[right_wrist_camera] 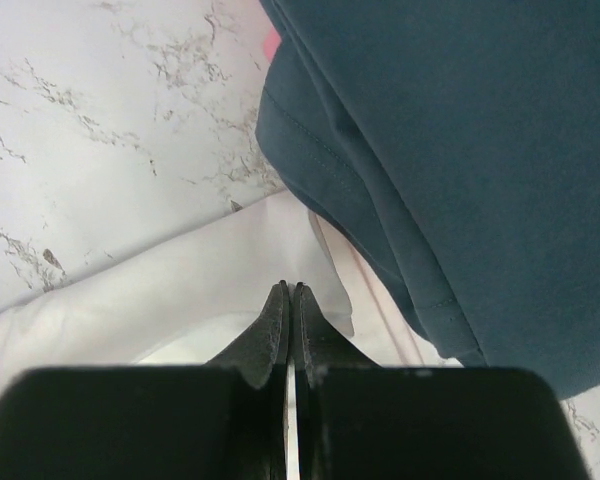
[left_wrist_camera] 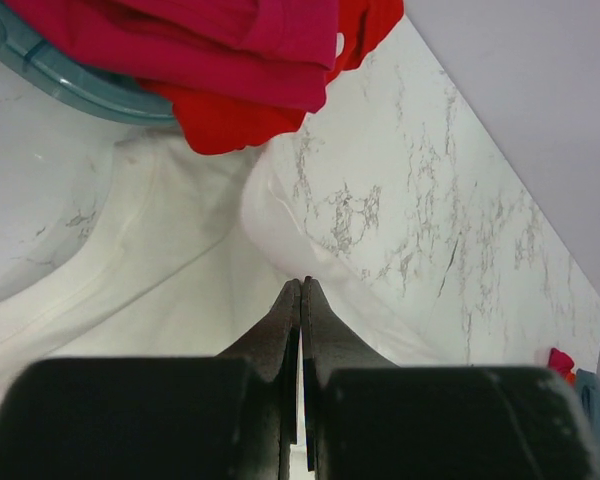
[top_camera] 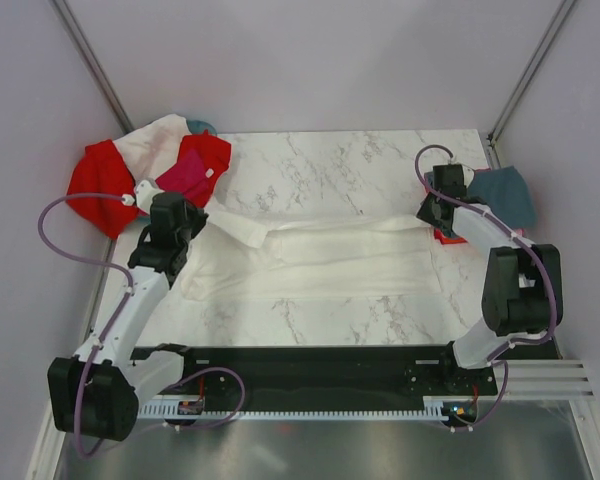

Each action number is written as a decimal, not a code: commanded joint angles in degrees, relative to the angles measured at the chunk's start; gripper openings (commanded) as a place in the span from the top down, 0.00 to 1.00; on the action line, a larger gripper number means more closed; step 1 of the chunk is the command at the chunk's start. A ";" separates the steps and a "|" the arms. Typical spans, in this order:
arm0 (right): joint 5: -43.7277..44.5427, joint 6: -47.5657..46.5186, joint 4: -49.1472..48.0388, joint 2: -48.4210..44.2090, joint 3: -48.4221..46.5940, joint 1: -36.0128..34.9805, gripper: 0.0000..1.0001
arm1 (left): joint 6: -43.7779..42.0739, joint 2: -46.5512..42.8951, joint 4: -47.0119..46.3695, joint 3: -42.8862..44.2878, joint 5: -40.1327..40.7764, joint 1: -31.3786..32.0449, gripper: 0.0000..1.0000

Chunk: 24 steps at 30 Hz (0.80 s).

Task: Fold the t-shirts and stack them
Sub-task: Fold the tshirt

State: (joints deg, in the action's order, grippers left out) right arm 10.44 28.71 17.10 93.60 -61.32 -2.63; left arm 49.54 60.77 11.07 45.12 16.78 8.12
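A white t-shirt (top_camera: pixel 330 255) lies stretched in a long band across the marble table, wider than either gripper. My left gripper (top_camera: pixel 192 236) is shut at its left end, the white t-shirt fabric (left_wrist_camera: pixel 180 260) rising in a fold to my left gripper's tips (left_wrist_camera: pixel 302 282). At the shirt's right end my right gripper (top_camera: pixel 430 215) is shut, the white t-shirt cloth (right_wrist_camera: pixel 180 300) meeting my right gripper's tips (right_wrist_camera: pixel 289 287). A red t-shirt (top_camera: pixel 95 180), a magenta one (top_camera: pixel 185 175) and another white one (top_camera: pixel 155 140) are heaped at the back left. A slate grey-blue t-shirt (top_camera: pixel 505 195) lies at the right.
The heap sits over a round teal basket (left_wrist_camera: pixel 70 85), its rim showing under the red t-shirt (left_wrist_camera: pixel 230 120). A sliver of coral pink cloth (right_wrist_camera: pixel 272 42) peeks from under the grey-blue t-shirt (right_wrist_camera: pixel 460 150). Grey walls close the table's back and sides.
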 commanded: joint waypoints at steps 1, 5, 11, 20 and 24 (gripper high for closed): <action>0.46 0.99 -2.69 -3.07 2.60 0.08 1.00 | -0.23 -2.67 1.23 -1.35 2.65 0.05 0.98; 0.20 1.17 -3.65 -4.92 5.15 0.08 1.00 | -0.32 -4.26 2.99 -1.88 2.56 0.05 0.98; 0.28 1.44 -4.36 -6.33 7.70 0.08 1.00 | -0.41 -6.89 5.63 -1.62 1.25 0.05 0.98; 1.51 1.52 -4.71 -7.55 9.02 0.08 1.00 | -0.14 -10.14 10.28 -2.94 1.24 0.58 0.98; 1.69 1.52 -4.54 -8.26 9.29 0.08 1.00 | -0.14 -12.43 11.95 -3.29 1.59 1.02 0.98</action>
State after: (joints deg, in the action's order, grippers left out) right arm 10.63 29.80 14.02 87.88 -52.45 -2.63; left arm 49.56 50.59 21.39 42.06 16.60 8.69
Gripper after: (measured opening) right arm 0.018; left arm 0.028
